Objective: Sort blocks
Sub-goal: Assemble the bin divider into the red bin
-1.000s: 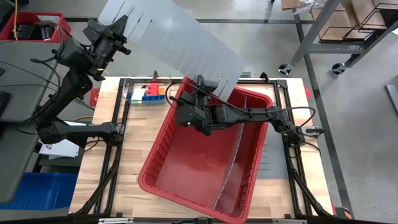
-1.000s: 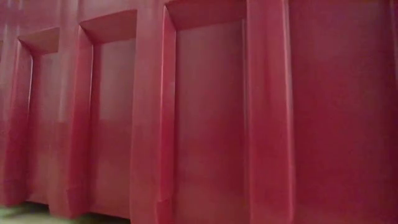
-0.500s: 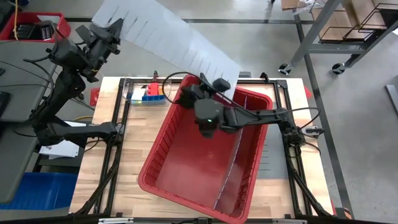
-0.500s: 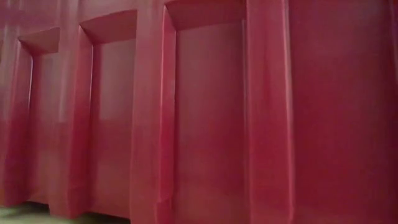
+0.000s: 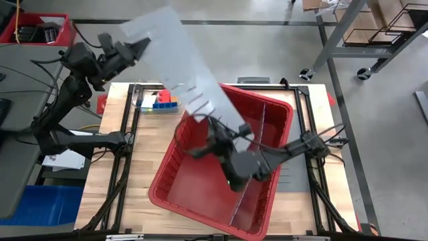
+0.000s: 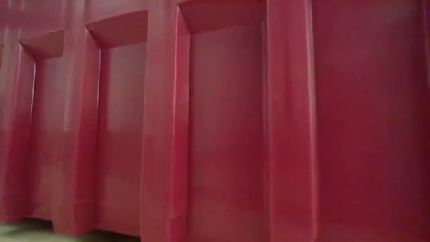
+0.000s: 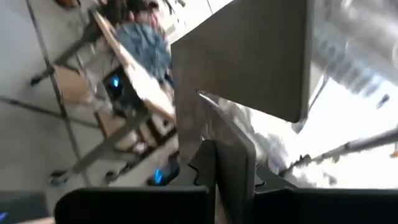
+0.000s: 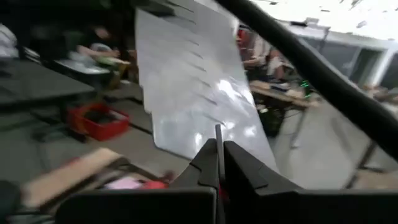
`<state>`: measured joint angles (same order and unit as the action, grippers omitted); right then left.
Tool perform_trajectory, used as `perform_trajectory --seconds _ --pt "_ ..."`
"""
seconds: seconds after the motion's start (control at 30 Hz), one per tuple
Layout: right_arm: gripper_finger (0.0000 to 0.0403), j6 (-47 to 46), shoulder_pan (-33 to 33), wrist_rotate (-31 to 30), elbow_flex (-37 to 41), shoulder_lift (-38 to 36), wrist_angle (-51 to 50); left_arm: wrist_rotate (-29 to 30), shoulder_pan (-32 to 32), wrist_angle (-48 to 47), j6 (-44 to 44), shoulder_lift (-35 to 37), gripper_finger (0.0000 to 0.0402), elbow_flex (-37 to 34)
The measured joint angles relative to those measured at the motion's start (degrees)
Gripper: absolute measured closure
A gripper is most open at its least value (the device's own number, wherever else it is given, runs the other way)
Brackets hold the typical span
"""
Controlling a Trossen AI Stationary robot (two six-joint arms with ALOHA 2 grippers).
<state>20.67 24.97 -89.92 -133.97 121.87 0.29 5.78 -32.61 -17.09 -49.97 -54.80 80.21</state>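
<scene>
Grey slotted divider sheet (image 5: 180,63) up in the air, pinched at both ends! Left end effector (image 5: 137,48) is clamped on the far corner beyond the surface (image 5: 114,167), right end effector (image 5: 224,137) is closed on the lower edge above the red bin (image 5: 174,167). Risk now: the arms pull unevenly, the thin sheet bows or twists, and it pops out of one grip, swinging into the bin wall. The blocks (image 5: 160,100) sit clustered on the surface just beside the bin's far corner; a falling sheet could scatter them.

Wooden table (image 5: 107,194) under red bin (image 5: 200,194), blocks (image 5: 160,100)
</scene>
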Motion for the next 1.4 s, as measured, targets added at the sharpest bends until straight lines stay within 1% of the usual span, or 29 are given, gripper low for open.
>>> perform_trajectory --seconds 0.2,0.33,0.43,0.47,0.5,0.53,0.57,0.63,0.67,0.7,0.73,0.8,0.87,0.9,0.97,1.03,1.13,1.2,1.27,1.4 --pt "0.0402 -14.80 4.54 1.45 0.00 1.26 -1.37 -4.93 5.35 -6.26 3.78 0.37 0.0401 -0.02" --pt "0.0402 -26.27 7.08 1.59 0.00 1.89 -2.21 -5.66 9.26 -11.59 6.21 0.36 0.0401 -0.08" --pt "0.0402 -34.39 8.40 1.91 0.00 2.20 -5.28 -6.69 11.08 -10.21 8.03 -0.33 0.0401 -0.16" --pt "0.0402 -37.74 8.58 2.86 0.00 2.22 -7.16 -7.38 11.70 -9.42 8.51 -0.46 0.0401 -0.16" --pt "0.0402 -41.39 8.68 4.48 0.00 2.22 -9.51 -8.13 12.30 -9.36 8.67 -0.84 0.0401 0.01" --pt "0.0402 -46.20 8.67 7.49 0.00 2.22 -12.95 -8.85 12.89 -9.66 8.69 -1.53 0.0401 0.38" --pt "0.0402 -51.94 8.40 11.59 -0.04 2.22 -16.99 -9.32 13.62 -10.09 8.76 -2.18 0.0401 0.91" --pt "0.0402 -68.57 7.24 23.22 -0.20 2.22 -27.98 -10.81 15.23 -11.49 10.29 -4.18 0.0401 2.00" --pt "0.0402 -76.26 6.53 27.14 -0.24 2.22 -32.71 -11.10 16.02 -12.46 12.19 -5.32 0.0401 2.81" --pt "0.0402 -81.44 5.97 30.15 -0.24 2.27 -36.38 -10.97 16.48 -13.02 13.81 -6.67 0.0401 3.70" --pt "0.0402 -84.27 5.66 32.63 -0.24 2.33 -38.67 -10.65 16.79 -13.95 15.40 -8.12 0.0401 4.81" --pt "0.0402 -86.42 5.51 37.07 -0.29 2.31 -40.92 -10.64 17.16 -16.43 18.73 -10.04 0.0401 7.08" --pt "0.0402 -87.32 5.38 41.05 -0.33 2.14 -41.03 -10.57 17.13 -16.78 19.45 -12.02 0.0401 9.59" --pt "0.0403 -87.97 5.25 42.55 -0.33 2.14 -40.64 -10.61 16.84 -16.92 19.20 -13.22 0.0400 10.37" --pt "0.0403 -88.13 4.99 43.53 -0.33 2.14 -37.93 -10.59 16.62 -16.50 18.11 -15.77 0.0399 11.51" --pt "0.0403 -86.70 4.94 43.21 -0.33 2.13 -33.29 -10.08 16.46 -15.89 16.38 -18.50 0.0397 12.32" --pt "0.0403 -83.90 4.81 42.36 -0.33 1.60 -28.12 -10.34 15.70 -16.24 16.05 -21.57 0.0396 13.83" --pt "0.0403 -83.85 4.90 41.87 -0.33 1.00 -27.73 -10.85 15.37 -17.73 15.78 -22.91 0.0396 13.97" --pt "0.0403 -84.18 5.23 41.06 -0.33 0.91 -27.63 -10.57 15.37 -20.36 17.70 -24.05 0.0397 13.90" --pt "0.0402 -84.28 6.39 39.87 -0.33 0.87 -28.34 -6.37 15.59 -27.79 20.91 -25.07 0.0399 13.65"
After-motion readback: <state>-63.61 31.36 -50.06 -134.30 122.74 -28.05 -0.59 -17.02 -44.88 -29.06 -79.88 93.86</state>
